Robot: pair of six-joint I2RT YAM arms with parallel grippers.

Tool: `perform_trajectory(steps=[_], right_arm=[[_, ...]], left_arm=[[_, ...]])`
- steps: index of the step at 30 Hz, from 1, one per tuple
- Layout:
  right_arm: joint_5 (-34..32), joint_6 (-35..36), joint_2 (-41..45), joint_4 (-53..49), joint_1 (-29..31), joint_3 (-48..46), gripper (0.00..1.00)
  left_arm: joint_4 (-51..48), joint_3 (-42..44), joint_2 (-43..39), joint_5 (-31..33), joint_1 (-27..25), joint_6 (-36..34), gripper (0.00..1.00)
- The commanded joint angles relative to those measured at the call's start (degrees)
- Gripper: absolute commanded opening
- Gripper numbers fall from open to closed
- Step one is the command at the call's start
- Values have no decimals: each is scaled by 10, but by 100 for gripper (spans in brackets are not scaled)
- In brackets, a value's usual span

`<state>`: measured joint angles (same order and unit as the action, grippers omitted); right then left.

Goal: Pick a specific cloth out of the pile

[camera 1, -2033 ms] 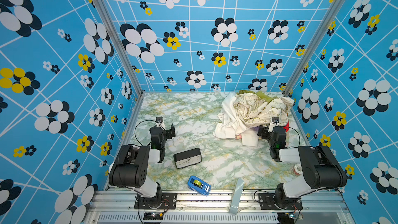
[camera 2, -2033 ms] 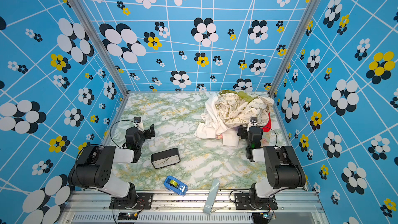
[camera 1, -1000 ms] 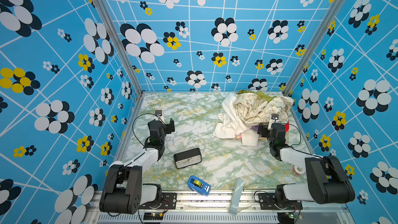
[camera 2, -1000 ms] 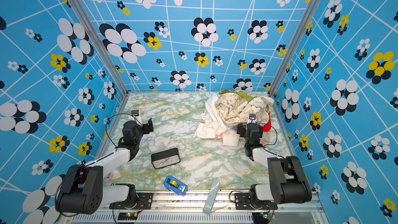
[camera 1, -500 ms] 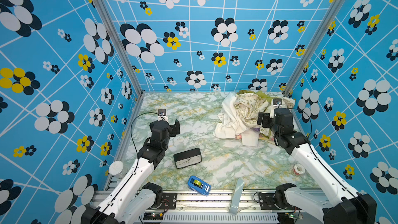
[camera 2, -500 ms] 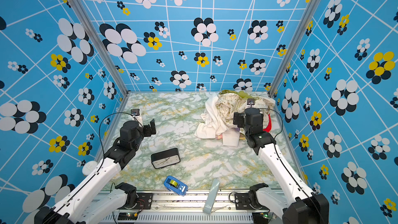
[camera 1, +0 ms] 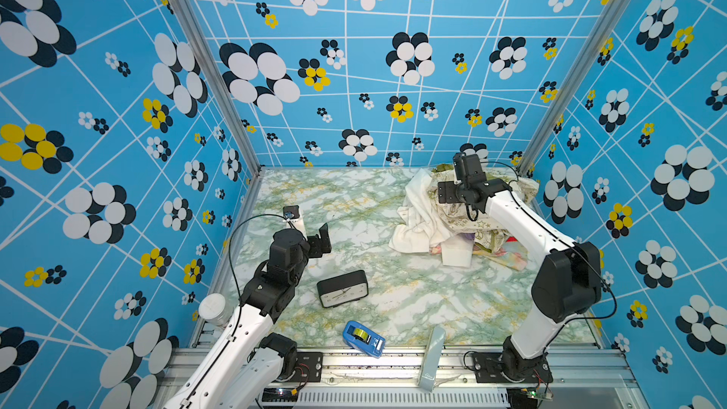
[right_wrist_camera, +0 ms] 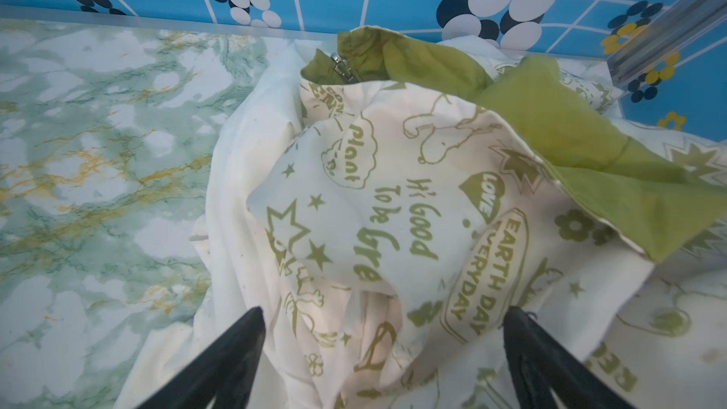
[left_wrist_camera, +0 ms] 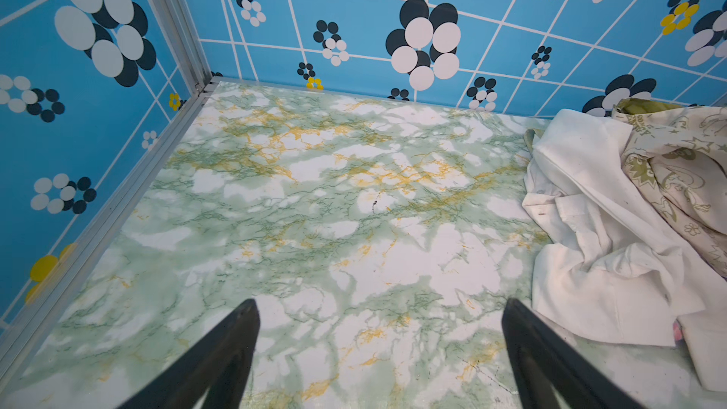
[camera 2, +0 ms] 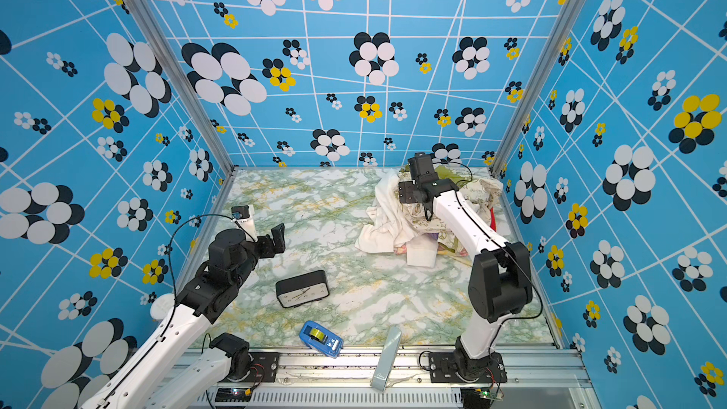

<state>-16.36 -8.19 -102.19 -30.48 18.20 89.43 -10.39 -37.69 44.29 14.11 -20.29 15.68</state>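
Heads up on this one: the right hand [right_wrist_camera: 383, 310] hangs wide open right over the cream cloth with olive-green print [right_wrist_camera: 393, 210], not over the cloth [camera 1: 417, 218] we actually want. That plain white sheet is slumped down the left side of the pile [camera 1: 489, 238], far right on the worktop [camera 1: 354, 198], and looks partly tucked under the printed one. Drop straight down from here and it'll probably pinch the print, or both layers, and drag the whole heap along. The left hand [left_wrist_camera: 379, 300] is open too, empty, over bare worktop left of the pile, so nothing's pinning the rest.
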Motion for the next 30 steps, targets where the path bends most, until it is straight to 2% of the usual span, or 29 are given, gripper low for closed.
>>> perform_trajectory(steps=[1,5,7,12,14,15,25,30], right_arm=[[16,0,-39,-36,2,56,95],[-11,9,-86,-41,1,86,94],[-21,16,-103,-56,-1,100,83],[-17,12,-111,-67,-14,94,32],[-17,9,-101,-70,-19,86,6],[-19,8,-94,-69,-21,81,0],[-55,24,18,-50,-61,13,0],[-57,31,26,-46,-82,-26,0]], left_arm=[[-4,-1,3,-20,-4,10,97],[0,-3,-1,-21,-4,13,97],[-1,-2,-4,-20,-6,15,97],[-3,-2,-7,-17,-5,20,97],[-5,-4,-9,-17,-6,22,97],[-5,-4,-9,-17,-6,22,96],[-3,-5,-15,-20,-10,35,94],[-2,-1,-22,-17,-12,38,94]])
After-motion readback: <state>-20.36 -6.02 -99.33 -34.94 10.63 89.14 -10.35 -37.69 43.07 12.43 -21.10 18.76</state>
